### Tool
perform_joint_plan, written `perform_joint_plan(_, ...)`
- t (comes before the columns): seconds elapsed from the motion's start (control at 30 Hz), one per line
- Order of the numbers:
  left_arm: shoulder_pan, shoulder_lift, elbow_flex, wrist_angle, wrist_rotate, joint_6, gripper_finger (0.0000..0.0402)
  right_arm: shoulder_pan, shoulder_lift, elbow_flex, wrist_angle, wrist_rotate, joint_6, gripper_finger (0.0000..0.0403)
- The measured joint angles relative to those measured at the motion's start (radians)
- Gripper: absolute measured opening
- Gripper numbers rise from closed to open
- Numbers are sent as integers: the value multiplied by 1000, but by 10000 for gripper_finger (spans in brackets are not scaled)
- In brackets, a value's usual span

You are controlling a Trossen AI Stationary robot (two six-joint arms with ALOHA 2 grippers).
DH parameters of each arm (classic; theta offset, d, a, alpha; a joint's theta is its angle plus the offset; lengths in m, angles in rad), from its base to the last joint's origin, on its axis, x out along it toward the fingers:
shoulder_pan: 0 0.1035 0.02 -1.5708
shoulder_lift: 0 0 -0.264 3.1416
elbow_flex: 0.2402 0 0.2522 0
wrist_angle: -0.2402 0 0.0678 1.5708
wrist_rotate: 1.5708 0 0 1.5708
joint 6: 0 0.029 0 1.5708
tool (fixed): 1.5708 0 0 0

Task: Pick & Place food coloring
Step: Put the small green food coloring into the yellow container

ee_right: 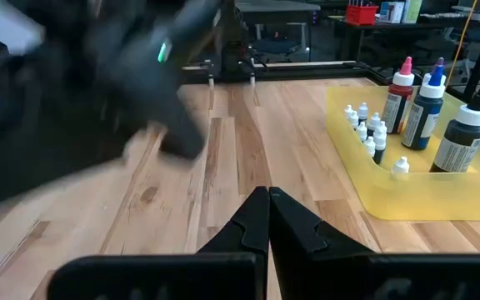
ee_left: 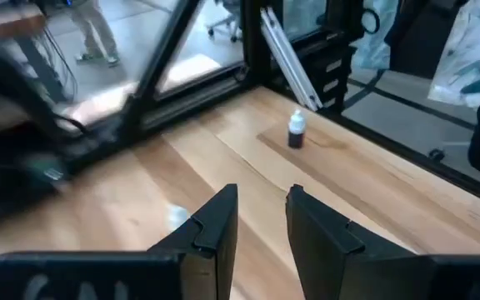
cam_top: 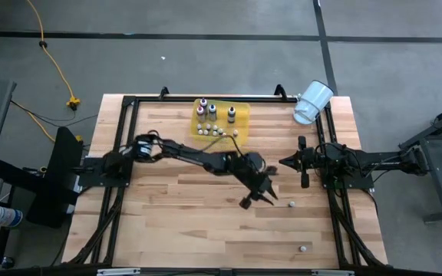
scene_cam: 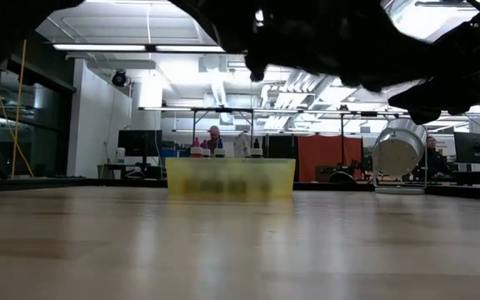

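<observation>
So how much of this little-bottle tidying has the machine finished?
Most bottles already stand in the yellow tray. The left gripper, open and empty, is near a loose bottle; another lies nearer the table edge. The right gripper waits, shut.

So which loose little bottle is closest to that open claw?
The bottle just right of the left gripper; the other stray bottle lies farther off, near the table's front edge.

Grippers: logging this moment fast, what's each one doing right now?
Left gripper: open, empty, above the table near a loose small bottle.
Right gripper: shut, holding nothing, waiting at the table's right side.
</observation>
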Motion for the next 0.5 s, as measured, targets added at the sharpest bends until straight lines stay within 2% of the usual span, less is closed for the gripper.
perform_joint_plan(0.07, -13, 44, 31, -11, 2, -37, 97, 0, 0, 0, 0, 0, 0, 0)
perform_joint_plan(0.23, -31, 173, 209, -20, -3, -77, 97, 0, 0, 0, 0, 0, 0, 0)
perform_joint_plan(0.4, -35, 296, 418, -126, -71, -100, 97, 0, 0, 0, 0, 0, 0, 0)
perform_joint_plan(0.5, -35, 337, 488, -186, -91, -106, 97, 0, 0, 0, 0, 0, 0, 0)
